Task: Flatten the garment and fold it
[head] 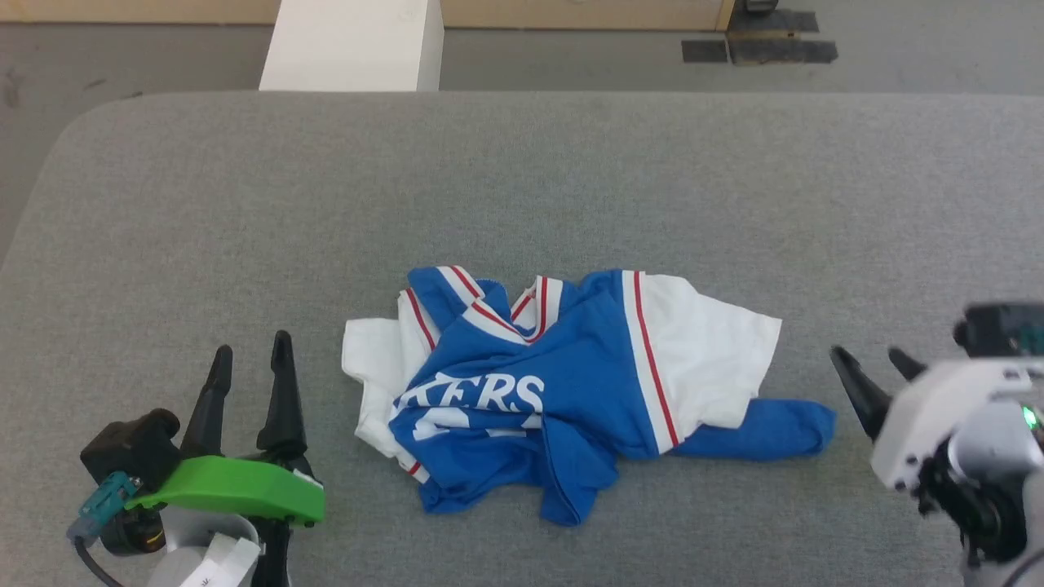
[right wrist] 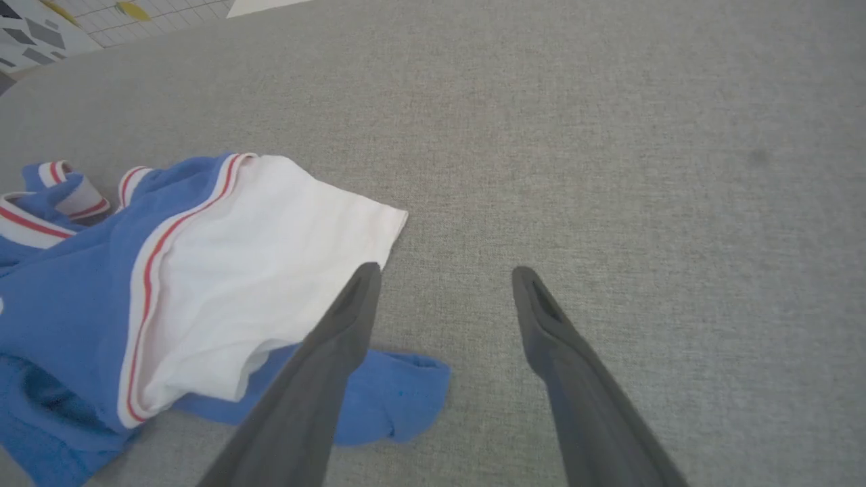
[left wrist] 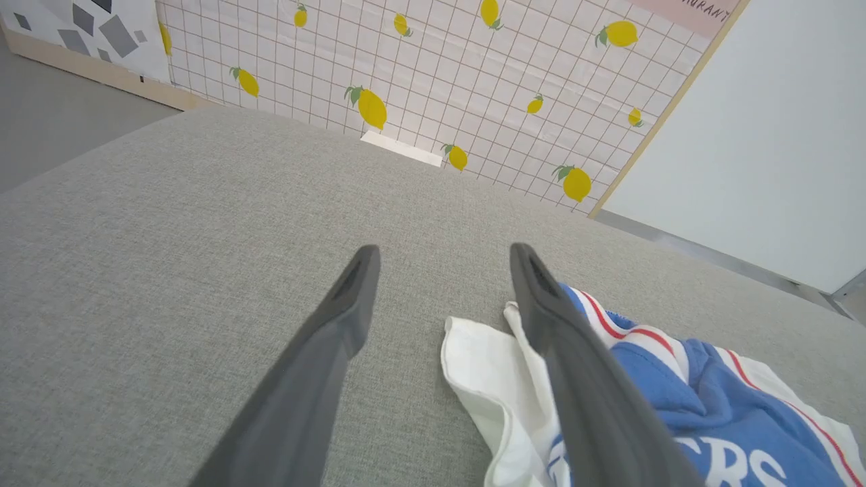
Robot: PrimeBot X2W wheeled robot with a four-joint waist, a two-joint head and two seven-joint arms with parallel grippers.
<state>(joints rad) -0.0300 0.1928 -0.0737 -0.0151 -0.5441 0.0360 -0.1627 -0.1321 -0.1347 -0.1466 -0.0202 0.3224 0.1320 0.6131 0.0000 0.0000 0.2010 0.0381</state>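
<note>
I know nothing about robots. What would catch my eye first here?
A crumpled blue-and-white jersey lies heaped in the middle of the grey table. Flanking it, the left gripper, with its bright green housing, and the right gripper both stand open, holding nothing.
</note>
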